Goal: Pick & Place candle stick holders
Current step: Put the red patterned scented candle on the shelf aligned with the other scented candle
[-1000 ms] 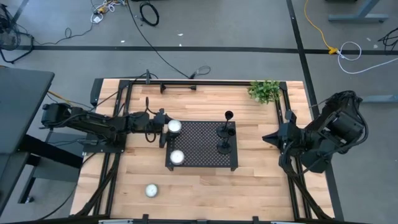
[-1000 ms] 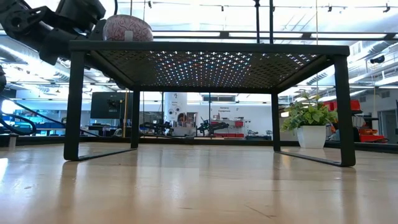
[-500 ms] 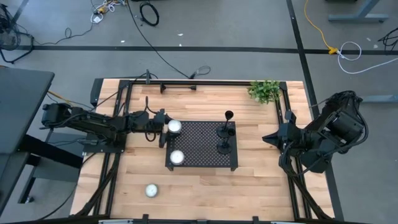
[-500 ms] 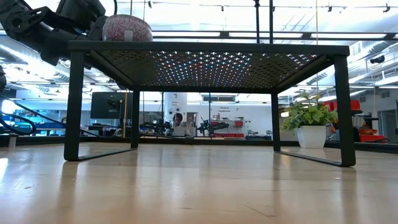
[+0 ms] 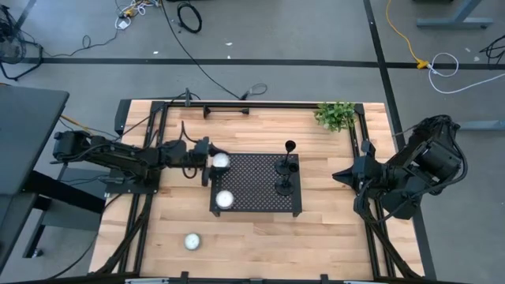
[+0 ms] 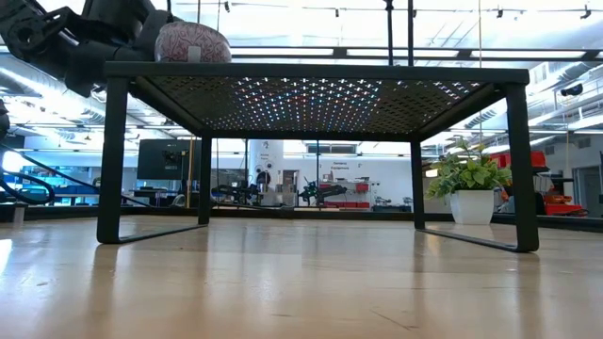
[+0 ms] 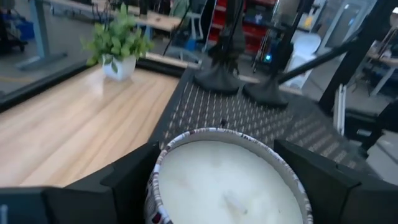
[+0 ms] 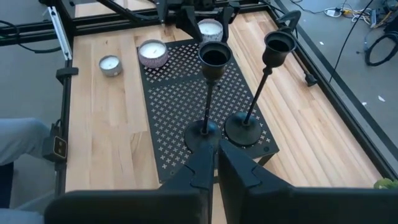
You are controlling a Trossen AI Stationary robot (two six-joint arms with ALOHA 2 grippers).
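Between the left hand's [image 5: 207, 160] spread fingers sits a white candle [image 5: 221, 161] on the tray's [image 5: 252, 207] corner; withdraw level without nudging it. Beyond it, candle stick holders [image 8: 211, 93] stand near the tray's other end. The right hand [image 8: 214, 163] waits clenched.

Two candle stick holders [image 8: 208, 93] upright on perforated tray [image 8: 180, 106], three candles [image 8: 152, 53] beyond, closed right gripper [image 8: 216, 163] near.

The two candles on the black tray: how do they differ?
The far candle sits at the tray's corner between the left gripper's open fingers; the near candle stands alone by the tray's left edge, untouched. In the right wrist view the near one shows a patterned side; the far one does too. Both are round, white-topped jar candles.
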